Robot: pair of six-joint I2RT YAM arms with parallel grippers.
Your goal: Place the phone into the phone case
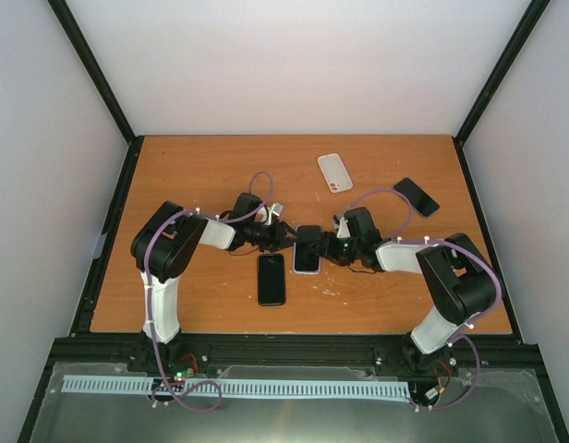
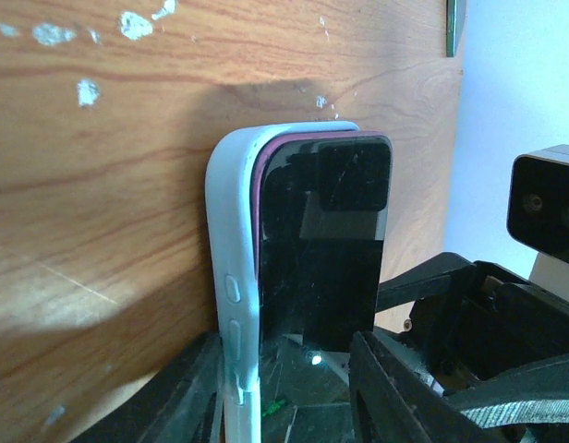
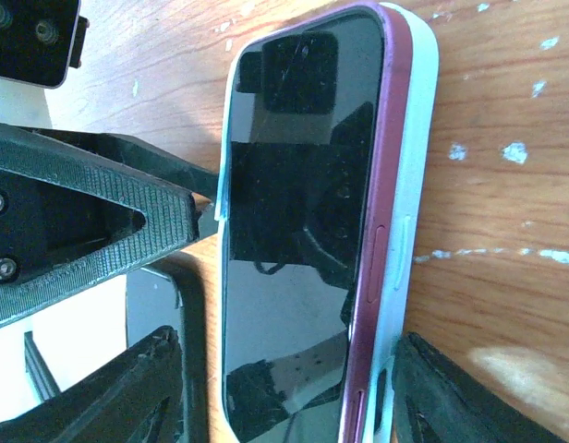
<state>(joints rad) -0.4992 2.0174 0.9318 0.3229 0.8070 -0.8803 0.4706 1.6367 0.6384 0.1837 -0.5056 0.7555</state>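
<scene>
Midway between the table (image 1: pixel 192 175) edges, my left jaws are opening at the phone (image 2: pixel 321 249), half-seated in the case (image 2: pixel 231 277); right jaws straddle it, grip unclear. Uneven squeezing could pop its proud edge out.

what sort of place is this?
Likely a lab robot cell: left arm and right arm bolted at a wooden table, both at one phone; black frame with white panels around it.

Counting up now: seeing three phones (image 1: pixel 272 279) (image 1: pixel 416 197) (image 1: pixel 307 249), two phone cases (image 1: pixel 334 173) (image 2: pixel 231 277), two robot arms (image 1: pixel 169 245) (image 1: pixel 455 277), two grippers (image 1: pixel 286 238) (image 1: pixel 327 249), one for each arm, and just one brown table (image 1: pixel 201 175).
</scene>
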